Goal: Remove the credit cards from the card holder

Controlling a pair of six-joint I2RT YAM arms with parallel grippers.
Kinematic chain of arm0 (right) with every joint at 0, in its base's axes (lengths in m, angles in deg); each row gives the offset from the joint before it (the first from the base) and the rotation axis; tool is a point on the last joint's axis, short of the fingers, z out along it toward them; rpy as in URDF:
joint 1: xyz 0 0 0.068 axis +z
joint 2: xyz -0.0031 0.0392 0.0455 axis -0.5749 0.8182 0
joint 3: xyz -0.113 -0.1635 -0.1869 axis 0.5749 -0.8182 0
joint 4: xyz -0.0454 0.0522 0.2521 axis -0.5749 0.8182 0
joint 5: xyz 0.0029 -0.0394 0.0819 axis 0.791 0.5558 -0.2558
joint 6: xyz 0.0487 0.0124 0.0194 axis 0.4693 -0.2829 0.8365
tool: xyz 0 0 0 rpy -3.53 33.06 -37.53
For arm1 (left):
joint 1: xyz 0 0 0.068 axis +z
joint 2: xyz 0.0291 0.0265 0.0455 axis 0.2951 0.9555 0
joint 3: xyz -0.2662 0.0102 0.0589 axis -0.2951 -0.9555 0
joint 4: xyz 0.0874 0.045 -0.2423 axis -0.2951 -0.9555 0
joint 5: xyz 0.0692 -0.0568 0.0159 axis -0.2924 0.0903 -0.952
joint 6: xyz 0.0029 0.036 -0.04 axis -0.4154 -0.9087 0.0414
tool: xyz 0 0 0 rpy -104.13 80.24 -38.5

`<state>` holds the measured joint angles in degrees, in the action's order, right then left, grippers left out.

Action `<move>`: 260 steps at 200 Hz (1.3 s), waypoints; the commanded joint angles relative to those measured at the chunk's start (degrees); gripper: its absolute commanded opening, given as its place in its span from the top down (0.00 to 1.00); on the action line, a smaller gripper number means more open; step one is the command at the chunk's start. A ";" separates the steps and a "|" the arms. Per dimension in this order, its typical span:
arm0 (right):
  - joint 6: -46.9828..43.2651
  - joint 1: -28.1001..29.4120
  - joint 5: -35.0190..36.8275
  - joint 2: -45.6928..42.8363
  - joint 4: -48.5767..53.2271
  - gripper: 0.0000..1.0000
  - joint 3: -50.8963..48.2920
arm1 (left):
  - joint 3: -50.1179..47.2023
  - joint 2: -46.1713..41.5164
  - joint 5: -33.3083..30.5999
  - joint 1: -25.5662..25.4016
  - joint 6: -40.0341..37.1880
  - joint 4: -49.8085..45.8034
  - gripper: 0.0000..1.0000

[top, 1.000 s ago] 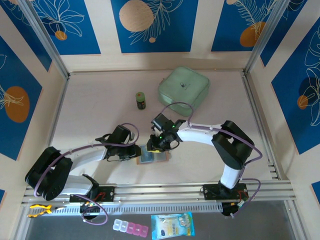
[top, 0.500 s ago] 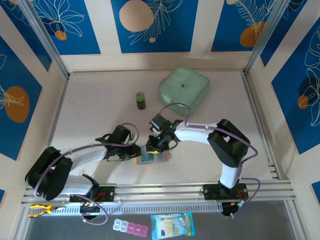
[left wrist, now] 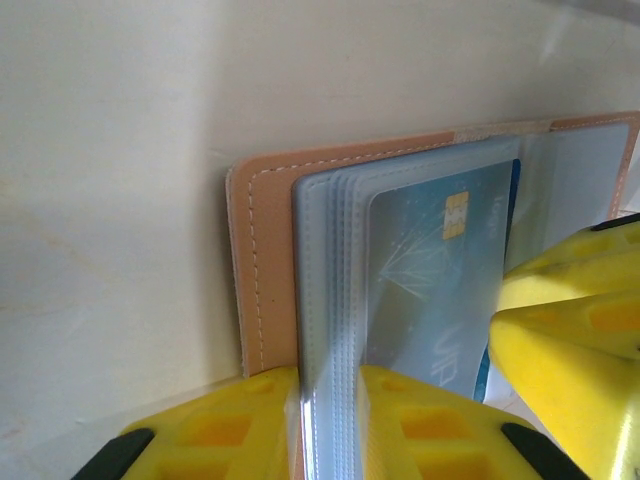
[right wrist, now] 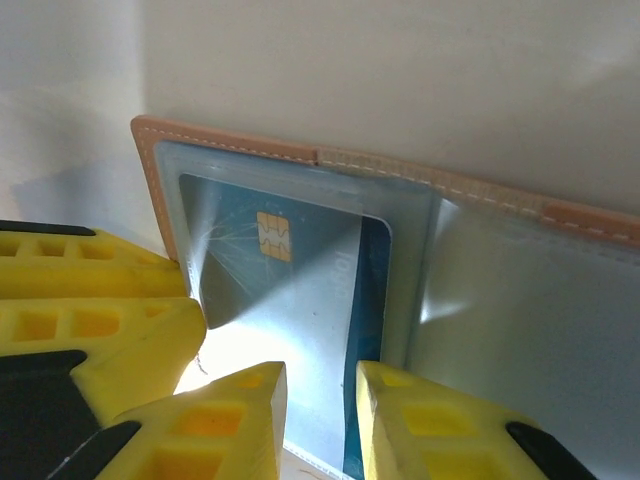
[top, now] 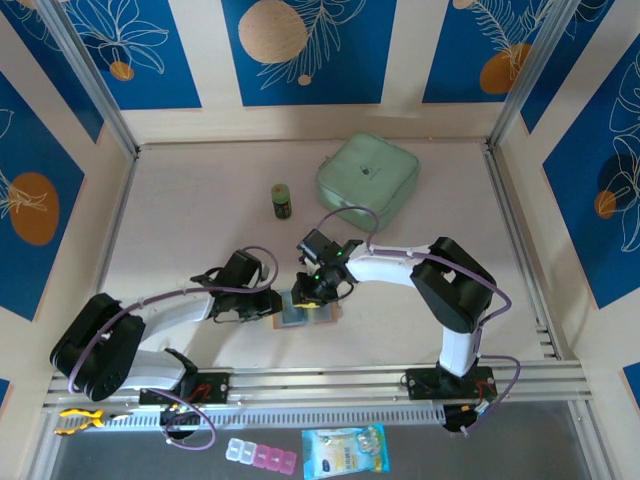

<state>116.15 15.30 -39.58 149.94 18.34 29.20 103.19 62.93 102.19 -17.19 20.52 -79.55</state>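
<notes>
The pinkish-tan card holder (top: 306,312) lies open on the table between both grippers; its leather edge (left wrist: 262,260) and stitched rim (right wrist: 300,152) show in the wrist views. My left gripper (top: 276,308) is shut on the stack of grey see-through pockets (left wrist: 328,385). A blue-grey credit card with a gold chip (left wrist: 440,270) sits in the top pocket, with a darker blue card edge (right wrist: 372,330) behind it. My right gripper (top: 311,291) hovers over that card's near edge (right wrist: 320,400), jaws a narrow gap apart, the card lying flat beneath them, not pinched.
A mint-green zip case (top: 368,182) and a small dark bottle (top: 283,201) stand further back. Off the front rail lie a pill box (top: 262,455) and a blue-printed sachet (top: 345,451). In each wrist view the other gripper's yellow fingers (left wrist: 570,330) (right wrist: 90,300) crowd close.
The right arm's elbow has shifted slightly left and its gripper has edged a little over the card holder. The left gripper keeps its hold without moving.
</notes>
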 commanded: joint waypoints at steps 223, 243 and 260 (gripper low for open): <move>-2.52 0.66 5.45 -3.29 6.88 0.72 1.77 | 1.43 -1.35 0.22 0.54 -0.03 -2.30 0.79; -2.47 0.57 5.47 -3.91 6.77 0.73 1.55 | 2.17 -1.73 0.26 0.57 -0.02 -2.88 0.79; -2.47 0.56 5.63 -4.38 6.87 0.73 1.31 | 2.71 -2.34 0.25 0.57 0.04 -3.24 0.79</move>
<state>114.12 15.58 -34.51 148.26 23.76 30.12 103.89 62.25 102.15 -17.19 20.52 -80.92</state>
